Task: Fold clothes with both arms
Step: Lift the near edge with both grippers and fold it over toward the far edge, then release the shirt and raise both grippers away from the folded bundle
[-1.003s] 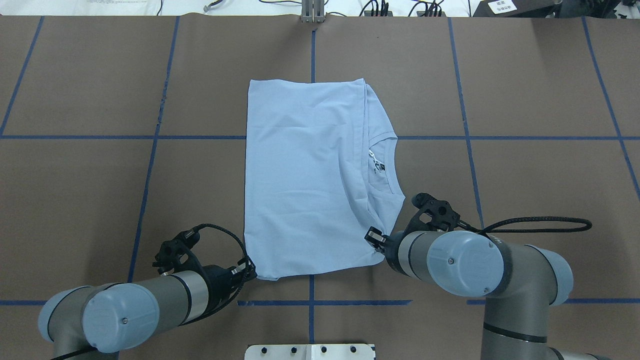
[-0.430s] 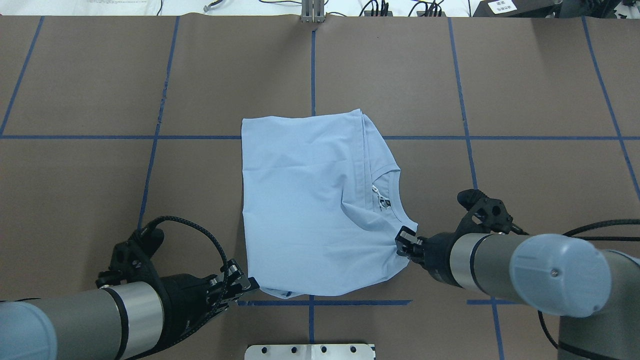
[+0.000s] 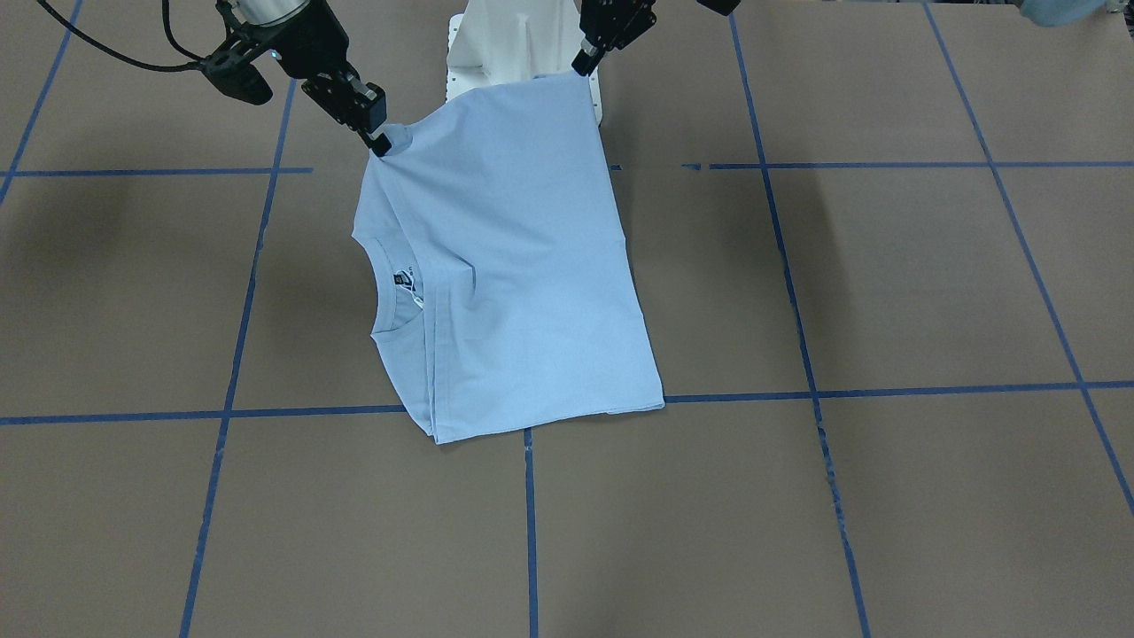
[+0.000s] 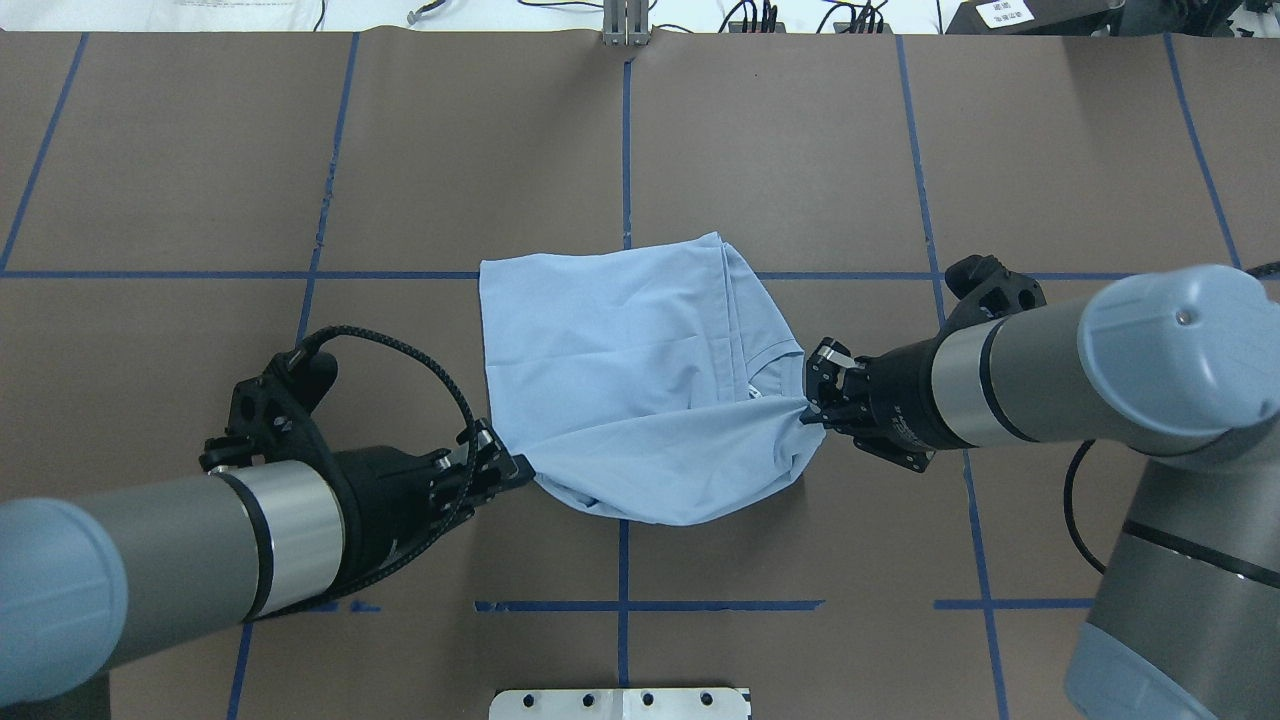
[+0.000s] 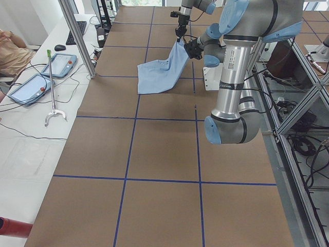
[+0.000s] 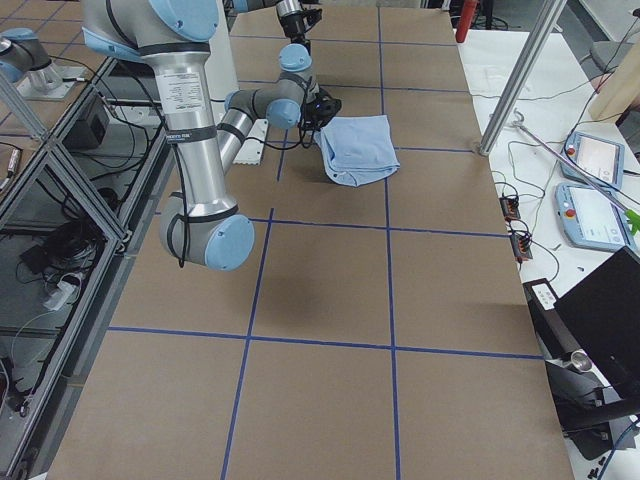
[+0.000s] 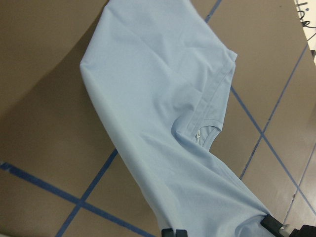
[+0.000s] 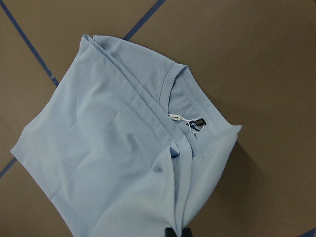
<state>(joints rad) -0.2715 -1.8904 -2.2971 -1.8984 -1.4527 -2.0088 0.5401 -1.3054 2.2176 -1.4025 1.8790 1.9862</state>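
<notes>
The light blue T-shirt [image 4: 640, 380] is folded lengthwise, its near edge lifted off the table and its far edge [image 3: 532, 416] resting on it. My left gripper [image 4: 515, 468] is shut on the shirt's near left corner; it also shows in the front view [image 3: 585, 64]. My right gripper [image 4: 808, 412] is shut on the near right corner by the collar, seen in the front view [image 3: 379, 142] too. The collar with its dark label [image 8: 198, 123] and white tag shows in the right wrist view. The shirt [image 7: 163, 98] hangs stretched between both grippers. The chest print is hidden.
The table is brown with blue tape grid lines [image 4: 625, 130]. The white pedestal base [image 4: 620, 703] is at the near edge. Cables and equipment [image 4: 860, 15] line the far edge. Tablets and a rod [image 5: 51, 87] lie on a side bench.
Both grippers have lifted and carried the shirt's near edge up and forward over the rest. The shirt's far edge slid toward me, then stayed, and the cloth now is drawn fairly taut between the grippers.
</notes>
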